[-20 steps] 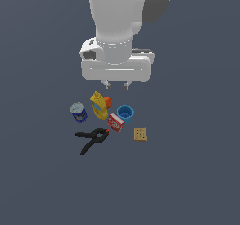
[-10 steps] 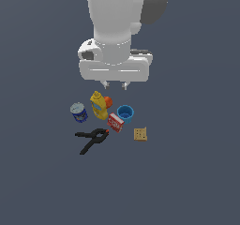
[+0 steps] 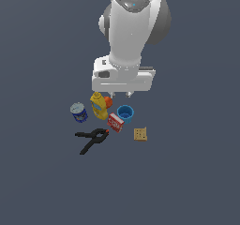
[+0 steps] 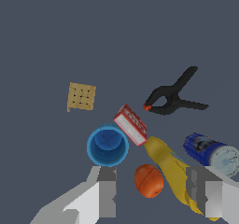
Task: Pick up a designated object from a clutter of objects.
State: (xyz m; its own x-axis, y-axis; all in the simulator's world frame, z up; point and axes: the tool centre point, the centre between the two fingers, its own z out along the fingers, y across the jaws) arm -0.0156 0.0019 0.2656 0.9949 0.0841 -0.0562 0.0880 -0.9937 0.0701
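Hand [image 4: 151, 190] spread wide, holding nothing, hanging above the clutter and not yet down among it; one finger [image 4: 106, 197] just short of the cup [image 4: 108, 145], the other [image 4: 212, 197] over by the bottle [image 4: 172, 171] and the can [image 4: 210, 152], with the ball [image 4: 149, 180] between them. Centred on the wrong thing, then: jaws bracketing ball and bottle rather than the target, so no descent from here. Better to slide across first until the cup's open mouth sits midway between the fingers, then square the wrist so one finger drops on the free side of the cup, the side toward the cracker [image 4: 81, 96], where the floor is bare. Trouble lies on the other side: box [image 4: 132, 125] touching or very nearly touching the cup's wall, ball just beside it. Worth turning the closing line so the second finger enters the gap away from the box, or else pinching the rim with one finger inside the mouth and one outside on the clear side. Slow, straight descent; tapered walls likely to squirt upward under a low squeeze, so close near the rim and firmly. In the exterior view, cup [image 3: 125, 112] under the hand [image 3: 118, 94], toward that view's right of the bottle [image 3: 98, 105], box [image 3: 115, 122] in front, can [image 3: 78, 112] well off to that view's left, clamp [image 3: 92, 139] nearest the camera and clear of the work. Straight lift once closed, watching for the box dragging along.
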